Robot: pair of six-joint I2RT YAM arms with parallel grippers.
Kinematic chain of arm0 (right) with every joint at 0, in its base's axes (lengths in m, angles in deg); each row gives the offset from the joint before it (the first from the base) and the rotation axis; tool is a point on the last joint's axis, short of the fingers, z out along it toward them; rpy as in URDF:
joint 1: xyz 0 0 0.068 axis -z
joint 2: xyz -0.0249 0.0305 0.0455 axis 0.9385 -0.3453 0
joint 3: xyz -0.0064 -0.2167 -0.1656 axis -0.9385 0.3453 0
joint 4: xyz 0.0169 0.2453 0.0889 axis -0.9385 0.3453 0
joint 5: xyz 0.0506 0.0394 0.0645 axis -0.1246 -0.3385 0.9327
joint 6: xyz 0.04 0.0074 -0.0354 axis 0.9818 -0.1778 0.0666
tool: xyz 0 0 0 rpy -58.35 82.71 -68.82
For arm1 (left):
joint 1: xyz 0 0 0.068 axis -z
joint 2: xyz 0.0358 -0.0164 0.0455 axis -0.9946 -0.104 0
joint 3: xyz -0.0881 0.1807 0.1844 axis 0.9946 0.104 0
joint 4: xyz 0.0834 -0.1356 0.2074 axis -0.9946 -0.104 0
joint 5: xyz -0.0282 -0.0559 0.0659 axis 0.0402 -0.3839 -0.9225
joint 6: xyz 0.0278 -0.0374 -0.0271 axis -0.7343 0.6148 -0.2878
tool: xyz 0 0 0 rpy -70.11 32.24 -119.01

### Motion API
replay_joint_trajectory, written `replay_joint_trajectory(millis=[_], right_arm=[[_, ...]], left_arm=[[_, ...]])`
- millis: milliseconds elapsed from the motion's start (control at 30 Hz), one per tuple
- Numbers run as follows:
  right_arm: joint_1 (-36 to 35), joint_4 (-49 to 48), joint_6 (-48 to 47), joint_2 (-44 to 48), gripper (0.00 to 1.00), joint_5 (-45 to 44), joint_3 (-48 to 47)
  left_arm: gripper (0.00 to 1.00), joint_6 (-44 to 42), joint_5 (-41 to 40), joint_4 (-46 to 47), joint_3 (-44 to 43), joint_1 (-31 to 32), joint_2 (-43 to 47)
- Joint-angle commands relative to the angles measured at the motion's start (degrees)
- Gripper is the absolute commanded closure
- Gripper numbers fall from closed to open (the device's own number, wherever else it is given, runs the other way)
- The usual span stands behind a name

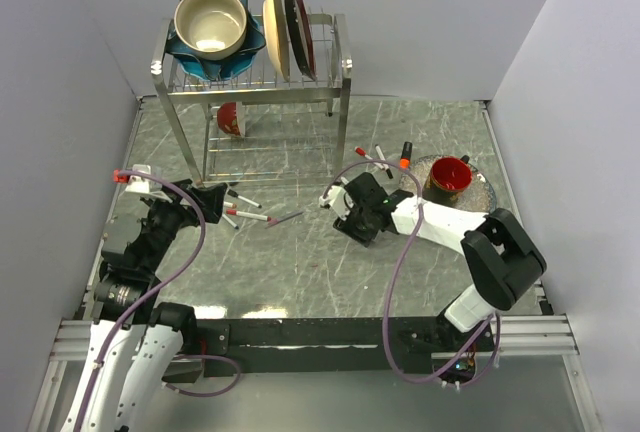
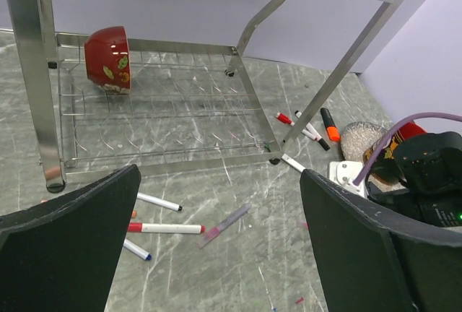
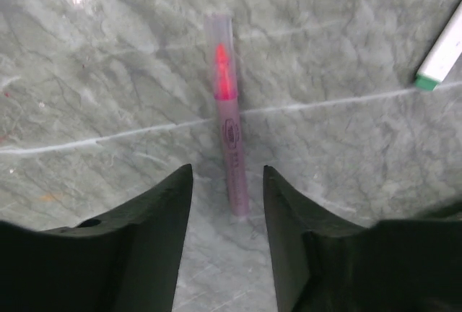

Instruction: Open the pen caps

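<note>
The right gripper [image 3: 226, 176] has its fingers apart and holds nothing. The near end of a pink pen [image 3: 232, 131] shows between the fingertips, though I cannot tell whether they touch it. The pen lies flat on the table [image 3: 108, 95], its long axis running straight ahead from the gripper, with its clear cap [image 3: 219, 37] at the far end over a red tip. Bare marble lies on either side of it. Ahead and to the right, a green-ended pen [image 3: 439, 55] lies well apart, slanted. The left gripper [image 2: 220, 175] is spread wide and empty above the table. Just ahead of it a red-ended pen [image 2: 166, 228] lies crosswise, near its left finger. Farther ahead, the legs of the rack [image 2: 40, 110] bound the open floor.
</note>
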Motion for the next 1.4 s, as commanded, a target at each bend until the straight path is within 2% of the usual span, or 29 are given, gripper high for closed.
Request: replay_joint_trajectory(millis=[0, 100, 267, 367, 433, 467, 567, 600, 700, 733, 800, 833, 867, 967, 1000, 1033, 1067, 1167, 1233, 1267, 1367], right_arm=[[-0.4, -0.5, 0.4, -2.3, 0.54, 1.3, -3.0], [-0.4, -0.1, 0.6, -3.2, 0.57, 2.4, -3.1], [-0.4, 0.4, 0.9, -4.8, 0.58, 2.8, -3.5], [-0.2, 0.9, 0.8, -5.4, 0.62, 3.3, -3.6], [-0.2, 1.9, 0.9, -5.9, 0.71, 4.6, -4.0], [-0.3, 2.2, 1.0, -6.5, 0.82, 5.0, -4.1], [-0.3, 3.6, 1.4, -6.3, 1.0, 6.0, -5.2], [-0.3, 4.4, 1.5, -5.8, 1.0, 6.2, -5.4], [0.5, 7.1, 0.4, -2.7, 1.0, 8.8, -6.2], [1.3, 8.3, -0.3, -1.6, 1.0, 10.5, -6.6], [4.9, 11.4, -2.2, 2.2, 1.0, 19.0, -6.9], [6.3, 12.3, -2.6, 3.6, 1.0, 22.6, -7.0], [7.7, 13.1, -2.9, 6.5, 1.0, 29.2, -7.0], [12.5, 15.2, -3.9, 12.1, 1.0, 42.0, -6.4], [13.0, 15.6, -4.2, 13.4, 1.0, 44.3, -6.1], [13.7, 15.4, -4.1, 14.4, 1.0, 45.8, -5.6], [14.0, 15.3, -3.9, 15.9, 1.0, 47.4, -5.4], [15.0, 14.9, -3.2, 16.6, 1.0, 51.2, -5.1], [15.5, 15.4, -3.0, 15.8, 1.0, 53.3, -5.5], [15.8, 16.0, -3.1, 15.6, 1.0, 53.8, -5.6], [16.2, 15.3, -2.1, 15.7, 1.0, 55.2, -5.5]], left_arm=[[0.01, -1.1, 1.4, 3.0, -0.5, -0.2, 0.0], [0.01, -1.1, 1.6, 3.1, -0.5, -0.2, 0.0], [0.0, -1.3, 3.1, 3.4, -0.4, -0.2, -0.4], [0.0, -1.4, 4.2, 3.5, -0.3, -0.2, -0.5], [0.0, -1.4, 5.1, 3.9, -0.2, -0.2, -0.5], [0.01, -1.3, 7.0, 4.2, -0.1, -0.2, -0.5], [0.0, 0.4, 11.6, 5.9, 0.6, -0.1, -1.6], [0.01, 1.4, 14.9, 6.3, 0.6, 0.0, -2.6], [0.01, 10.4, 21.4, 9.7, 1.3, 0.9, -3.9], [0.01, 17.7, 23.7, 11.5, 3.3, 0.9, -3.9], [0.01, 26.0, 29.4, 21.3, 6.6, 1.4, -3.0], [0.01, 34.6, 29.7, 24.7, 11.0, 2.0, -2.2], [0.01, 38.1, 28.8, 30.7, 13.2, 2.9, -1.1], [0.01, 44.2, 19.0, 31.3, 19.0, 9.2, 3.9], [0.01, 44.9, 16.4, 30.7, 19.8, 13.1, 5.3], [0.01, 45.3, 11.1, 30.6, 21.2, 14.9, 5.4], [0.01, 45.5, 9.4, 30.7, 21.8, 16.7, 4.8], [0.03, 46.1, 3.3, 34.3, 22.4, 23.3, -1.7], [0.06, 45.6, -0.5, 36.6, 20.9, 28.7, -9.0], [0.07, 45.5, -5.7, 37.6, 20.4, 32.8, -13.6], [0.09, 46.0, -15.0, 40.7, 18.3, 39.3, -19.6]])
